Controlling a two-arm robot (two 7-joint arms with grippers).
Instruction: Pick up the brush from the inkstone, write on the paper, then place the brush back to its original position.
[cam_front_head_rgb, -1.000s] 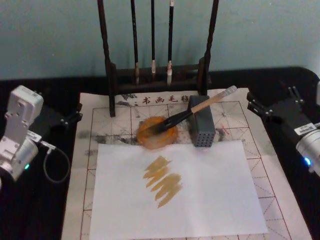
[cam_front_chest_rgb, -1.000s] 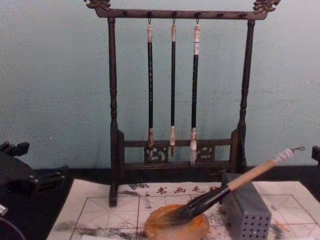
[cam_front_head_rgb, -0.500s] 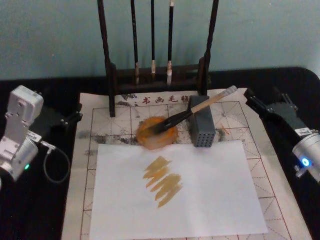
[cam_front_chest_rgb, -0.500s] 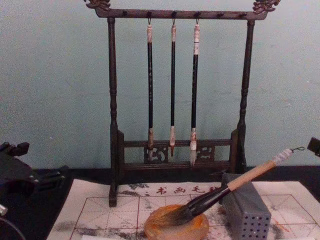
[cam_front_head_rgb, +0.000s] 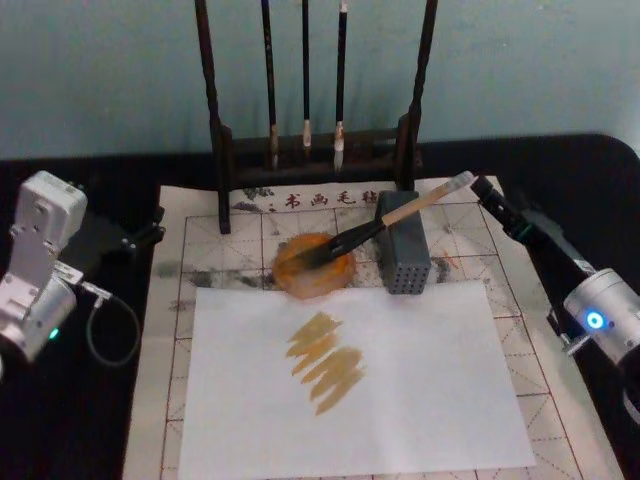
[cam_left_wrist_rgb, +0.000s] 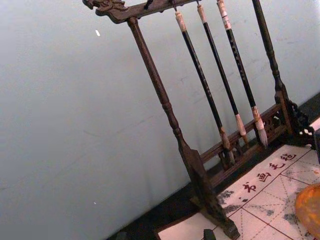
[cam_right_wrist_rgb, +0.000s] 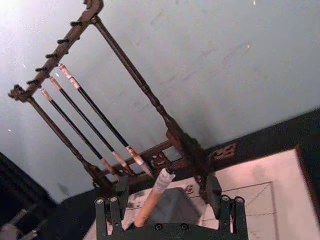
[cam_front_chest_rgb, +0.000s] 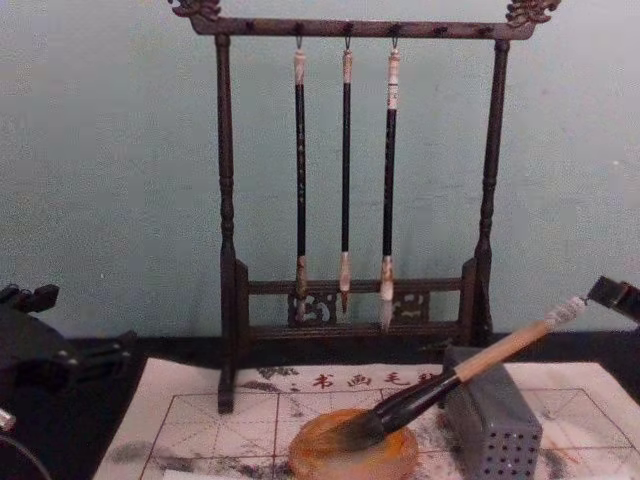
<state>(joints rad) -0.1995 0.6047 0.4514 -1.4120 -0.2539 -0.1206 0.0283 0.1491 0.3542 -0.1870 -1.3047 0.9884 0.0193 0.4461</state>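
As the brush (cam_front_head_rgb: 385, 220) rests on the inkstone (cam_front_head_rgb: 322, 281), right gripper (cam_front_head_rgb: 485, 188) gapes beside it.

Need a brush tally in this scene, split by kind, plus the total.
Thin dark brushes, hanging on the rack: 3
Large brush, bristles in the inkstone: 1
Total: 4

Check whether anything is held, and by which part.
Nothing is held. The right gripper, jaws open, hovers by the white-wrapped end of the brush; the left gripper is parked.
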